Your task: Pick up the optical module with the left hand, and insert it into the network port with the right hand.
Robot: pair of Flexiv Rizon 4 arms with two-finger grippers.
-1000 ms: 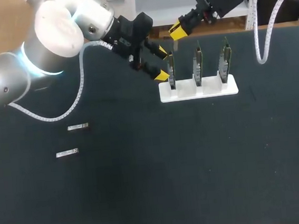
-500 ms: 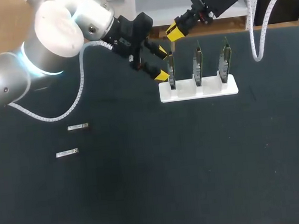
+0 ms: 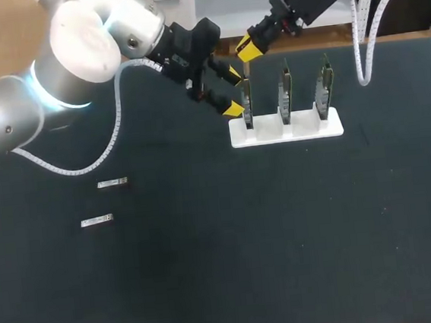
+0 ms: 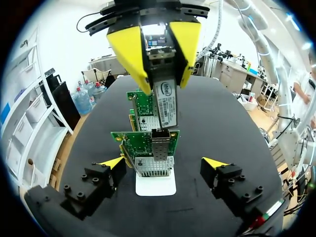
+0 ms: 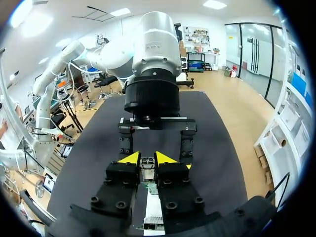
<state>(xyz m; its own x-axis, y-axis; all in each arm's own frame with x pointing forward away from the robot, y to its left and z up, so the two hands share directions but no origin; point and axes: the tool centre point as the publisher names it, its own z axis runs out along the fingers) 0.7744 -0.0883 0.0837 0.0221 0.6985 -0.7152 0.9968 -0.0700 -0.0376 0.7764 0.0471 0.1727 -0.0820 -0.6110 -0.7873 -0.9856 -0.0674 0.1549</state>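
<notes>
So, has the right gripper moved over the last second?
Yes. In the head view the right gripper has shifted left, toward a spot above the leftmost card in the white stand, which has stayed put.

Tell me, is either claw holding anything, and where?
The right gripper holds the module by its upper end; the left gripper is open, holding nothing.

Close-set cards [image 3: 286,86] on stand [image 3: 304,131]; open table [image 3: 232,259] around
</notes>
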